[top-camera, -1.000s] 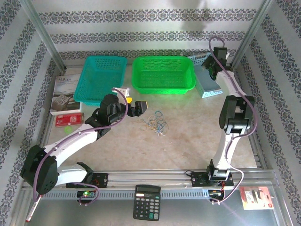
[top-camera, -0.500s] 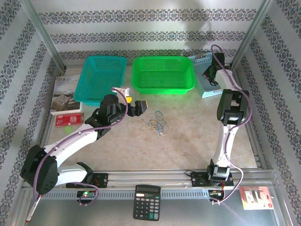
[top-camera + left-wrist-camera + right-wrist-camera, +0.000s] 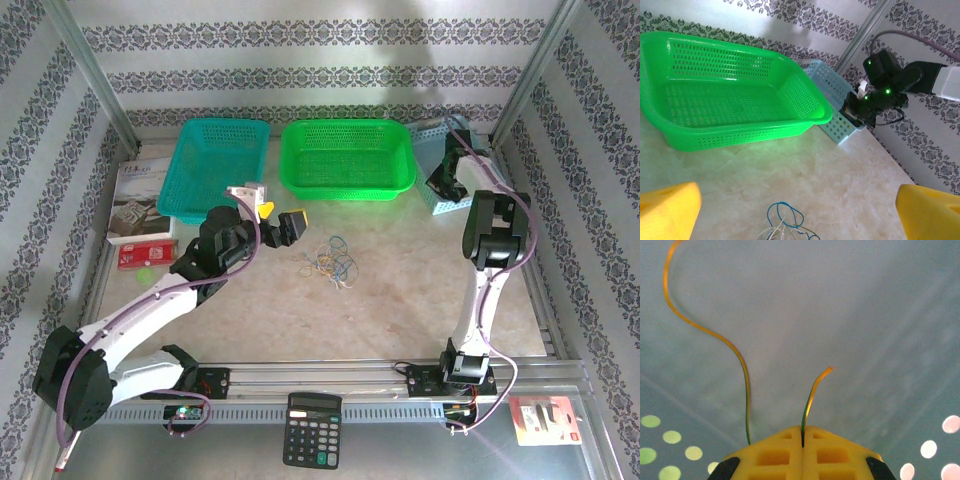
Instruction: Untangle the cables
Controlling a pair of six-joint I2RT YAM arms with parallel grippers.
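- Tangle of cables (image 3: 332, 262) lies mid-frame on the desk (image 3: 400, 300), just right of the left claw (image 3: 281, 222), which is spread wide and empty.
- At the pale blue basket (image 3: 826, 87), upper right, the right claw (image 3: 803, 432) is pressed together, pinching a yellow wire (image 3: 742, 370).
- Handling: cables look light, floppy and snag-prone. I'd pinch a loose end or an outer loop.

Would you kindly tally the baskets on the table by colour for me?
Teal basket: 1
Green basket: 1
Light blue basket: 1
Total: 3
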